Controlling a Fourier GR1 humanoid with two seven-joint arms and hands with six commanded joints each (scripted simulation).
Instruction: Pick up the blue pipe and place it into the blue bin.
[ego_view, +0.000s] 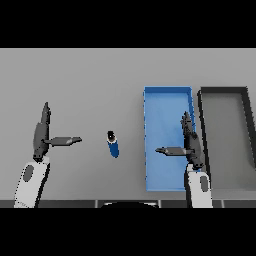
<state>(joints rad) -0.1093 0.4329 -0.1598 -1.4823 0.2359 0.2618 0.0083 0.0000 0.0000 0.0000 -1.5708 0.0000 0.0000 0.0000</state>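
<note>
A short blue pipe (113, 145) with a dark open end lies on the grey table, left of the blue bin (160, 107). My left hand (42, 134) hovers well to the pipe's left, fingers straight and thumb pointing toward it. Over the bin's right side is my right hand (190, 140), fingers straight, thumb stretched left. Neither hand touches the pipe.
A dark grey bin (225, 91) stands directly right of the blue bin, their walls nearly touching. Bare table stretches behind and to the left of the pipe.
</note>
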